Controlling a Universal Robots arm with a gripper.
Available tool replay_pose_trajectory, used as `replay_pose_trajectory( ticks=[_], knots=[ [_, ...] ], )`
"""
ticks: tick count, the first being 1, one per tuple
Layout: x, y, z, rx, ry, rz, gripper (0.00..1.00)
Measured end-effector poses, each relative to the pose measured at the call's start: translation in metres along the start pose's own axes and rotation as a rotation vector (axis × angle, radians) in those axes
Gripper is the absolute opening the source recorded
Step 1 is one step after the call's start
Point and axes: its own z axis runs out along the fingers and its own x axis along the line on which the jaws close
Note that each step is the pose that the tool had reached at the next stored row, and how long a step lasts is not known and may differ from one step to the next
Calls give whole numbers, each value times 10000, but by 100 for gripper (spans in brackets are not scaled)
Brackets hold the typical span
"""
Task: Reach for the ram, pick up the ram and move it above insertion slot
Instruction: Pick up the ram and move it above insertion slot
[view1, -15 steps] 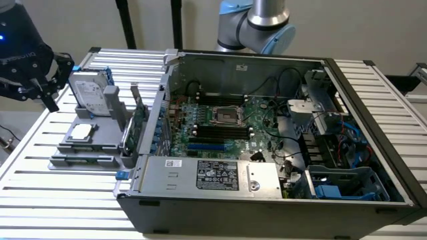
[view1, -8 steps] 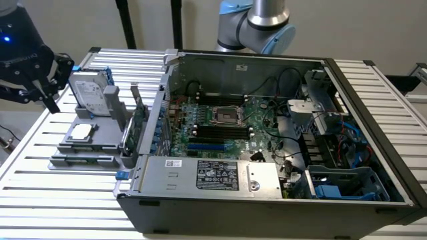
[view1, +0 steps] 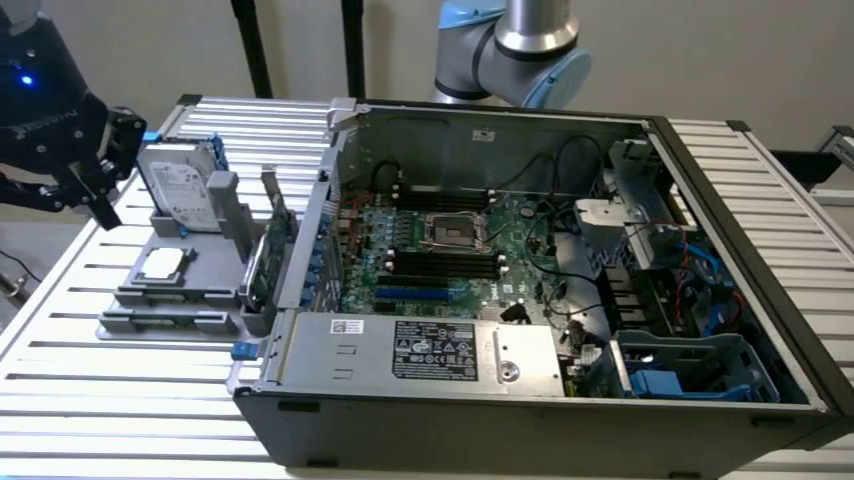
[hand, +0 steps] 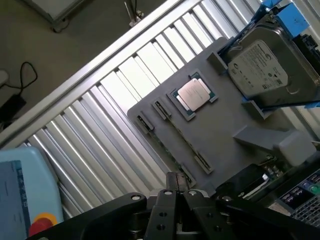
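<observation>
Slatted aluminium table (view1: 120, 400) is carrying an open PC case (view1: 534, 420), with its power supply (view1: 427, 350) sitting nearest. At the exterior view's left, a grey fixture (view1: 147, 295) is holding the ram (view1: 167, 318), which is lying on edge in the fixture's nearest slot, untouched. Behind it a CPU (view1: 163, 262) is lying flat, and beyond that a hard drive (view1: 180, 185) is standing upright. Gripper (hand: 179, 192) is hovering farther back beside the drive, apart from the ram, fingers (hand: 171, 187) drawn together and gripping nothing. Arm elbow (view1: 514, 50) is rising behind the case.
</observation>
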Motion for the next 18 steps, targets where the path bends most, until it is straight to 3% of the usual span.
replay_pose_trajectory(
  ticks=[18],
  knots=[
    [0,-2,61,5,131,-3277,11]
  ],
)
